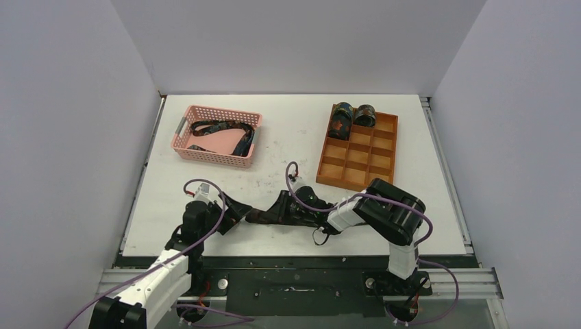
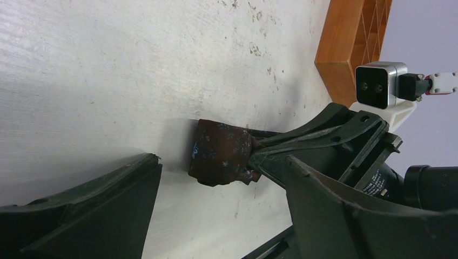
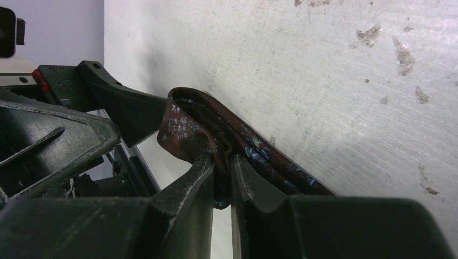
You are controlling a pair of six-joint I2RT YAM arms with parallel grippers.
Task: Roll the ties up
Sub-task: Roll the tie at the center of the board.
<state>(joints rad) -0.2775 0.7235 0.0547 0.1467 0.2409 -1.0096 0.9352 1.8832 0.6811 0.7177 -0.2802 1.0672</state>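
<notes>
The tie (image 3: 183, 127) being worked lies on the table (image 1: 288, 130) in front of the wooden tray (image 1: 349, 184), off its near-left corner towards the arms. The right claw (image 3: 222, 162) is pressed together on a doubled fold of it. The left claw (image 1: 231, 210) stands spread just to the left, with the bunched end between its fingers but seemingly untouched. The main risk is that the pinch takes only a thin edge of slippery layered cloth. If the right claw turns or drags, the layers may slide past each other and the fold may spring open, leaving a loose, lopsided roll. If the left claw closes off-centre it could push the bundle away rather than steady it, and the two claws stand near enough to knock together. Only the right wrist view shows how many layers sit in the pinch and how shallow the bite is. The left wrist view shows the bundle's blunt end and the gap either side of it. Only the overhead view shows two rolled ties (image 1: 351, 118) in the tray's far row, and more unrolled ties (image 1: 223, 130) in a pink basket (image 1: 212, 156) well to the tray's left.
</notes>
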